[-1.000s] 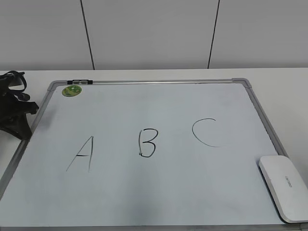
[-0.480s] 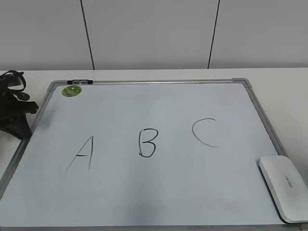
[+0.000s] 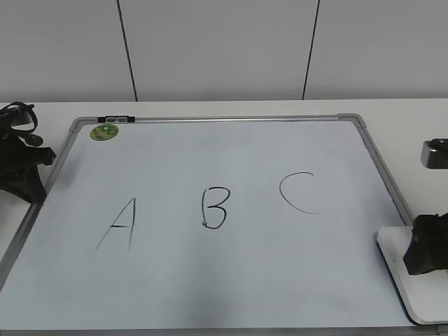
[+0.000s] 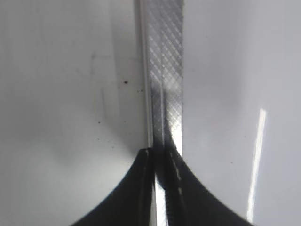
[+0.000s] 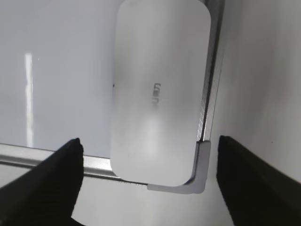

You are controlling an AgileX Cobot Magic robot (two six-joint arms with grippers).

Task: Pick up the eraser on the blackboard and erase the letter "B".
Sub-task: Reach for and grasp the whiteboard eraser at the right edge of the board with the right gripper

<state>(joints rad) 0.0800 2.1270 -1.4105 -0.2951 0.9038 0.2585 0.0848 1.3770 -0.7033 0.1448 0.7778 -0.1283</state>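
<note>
The white eraser [image 3: 397, 262] lies flat on the whiteboard's [image 3: 231, 280] front right corner; in the right wrist view the eraser [image 5: 157, 89] fills the middle. The black letter "B" [image 3: 214, 208] is drawn mid-board, between an "A" [image 3: 120, 224] and a "C" [image 3: 297, 192]. My right gripper [image 3: 427, 253] hovers over the eraser's right part; its fingers [image 5: 148, 176] are open, one on each side of the eraser's near end. My left gripper [image 3: 21, 168] rests off the board's left edge; its jaws [image 4: 160, 157] are closed over the board's frame strip [image 4: 164, 70], gripping nothing.
A round green magnet [image 3: 104, 131] and a black clip [image 3: 116, 119] sit at the board's far left corner. The board's grey frame corner piece [image 5: 200, 172] lies under the eraser's near end. A white wall stands behind the white table [image 3: 406, 115].
My right gripper has come into the exterior view from the right and now hangs over the eraser. The left arm, the eraser and the letters have not moved.
</note>
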